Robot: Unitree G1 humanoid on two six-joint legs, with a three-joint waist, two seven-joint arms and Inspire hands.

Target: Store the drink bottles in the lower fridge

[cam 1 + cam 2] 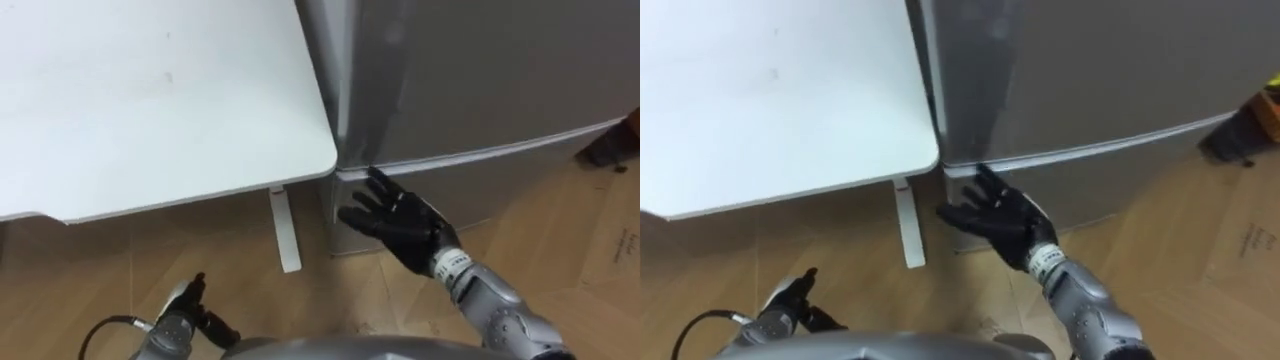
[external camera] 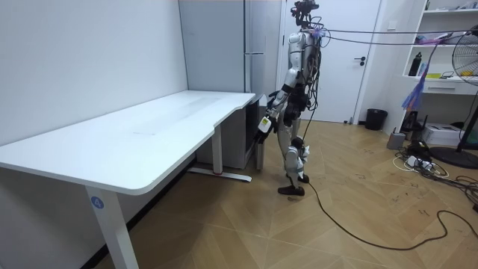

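At the fridge's lower door (image 1: 500, 190), right hand (image 1: 400, 225) hovers nearer, fingers spread, tips just beside the horizontal seam (image 1: 480, 148); left hand (image 1: 185, 315) hangs low.

Bright, even room light, soft shadows

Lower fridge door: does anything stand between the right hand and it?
Nothing visible does. The open right hand is stretched toward the lower fridge door near its top edge, beside the white desk corner. The door is shut. The left hand hangs low.
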